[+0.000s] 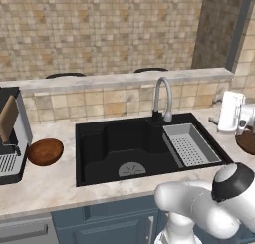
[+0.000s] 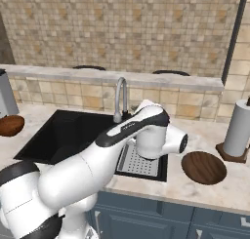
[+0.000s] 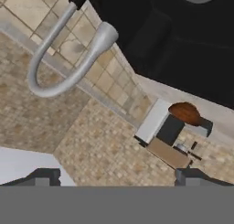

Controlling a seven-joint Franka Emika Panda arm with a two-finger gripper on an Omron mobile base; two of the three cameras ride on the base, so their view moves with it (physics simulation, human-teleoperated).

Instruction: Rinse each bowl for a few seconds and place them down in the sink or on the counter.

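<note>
Gripper (image 3: 117, 176) jaws apart, holding nothing. Two bowls (image 2: 203, 167) flank the sink (image 1: 104, 148) on the counter (image 2: 215, 189) — one each side, neither yet rinsed.

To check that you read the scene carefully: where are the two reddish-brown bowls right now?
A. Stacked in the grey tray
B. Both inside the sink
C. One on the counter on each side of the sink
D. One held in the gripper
C: one bowl lies on the counter left of the sink, the other bowl right of it.
</note>
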